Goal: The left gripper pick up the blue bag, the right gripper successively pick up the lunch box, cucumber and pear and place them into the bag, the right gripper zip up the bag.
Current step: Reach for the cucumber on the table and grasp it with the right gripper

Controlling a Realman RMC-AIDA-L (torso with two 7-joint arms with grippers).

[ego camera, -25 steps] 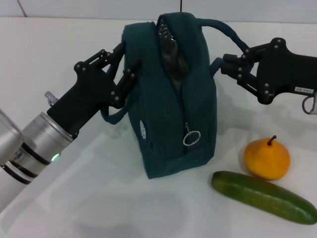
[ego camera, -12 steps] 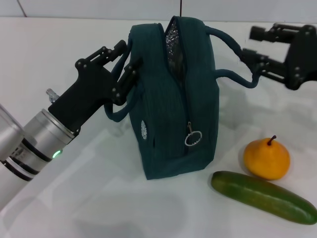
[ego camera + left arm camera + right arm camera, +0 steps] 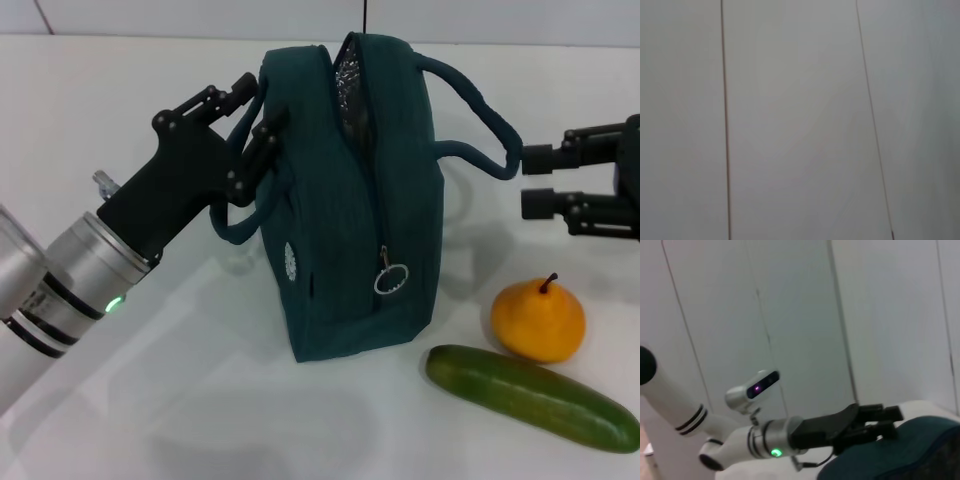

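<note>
A: Where is the left gripper (image 3: 250,128)?

B: Up at the blue bag (image 3: 352,205), on the bag's left upper edge. Its fingers are part open around the near loop handle (image 3: 237,215), which droops below the claw. The right wrist view shows the same claw (image 3: 875,426) from the other side, pressed against the bag's top (image 3: 910,450).

A: And the bag itself?

B: Standing upright on the white table (image 3: 200,400), just right of that claw. The zipper is open along the top, with silver lining (image 3: 350,80) showing in the gap. The ring pull (image 3: 391,277) hangs low on the front face, below and to the right of the left claw.

A: The right gripper (image 3: 540,182)?

B: Out to the right of the bag, level with its upper half, fingers spread apart and holding nothing. The far handle (image 3: 480,115) arcs toward it; its end sits just beside the upper fingertip, though I cannot tell whether they touch.

A: The produce?

B: The pear (image 3: 538,319) sits on the table below the right claw. The cucumber (image 3: 530,395) lies just in front of the pear, angled, about touching it.

A: The left wrist view?

B: Only pale wall panels (image 3: 790,125).
</note>
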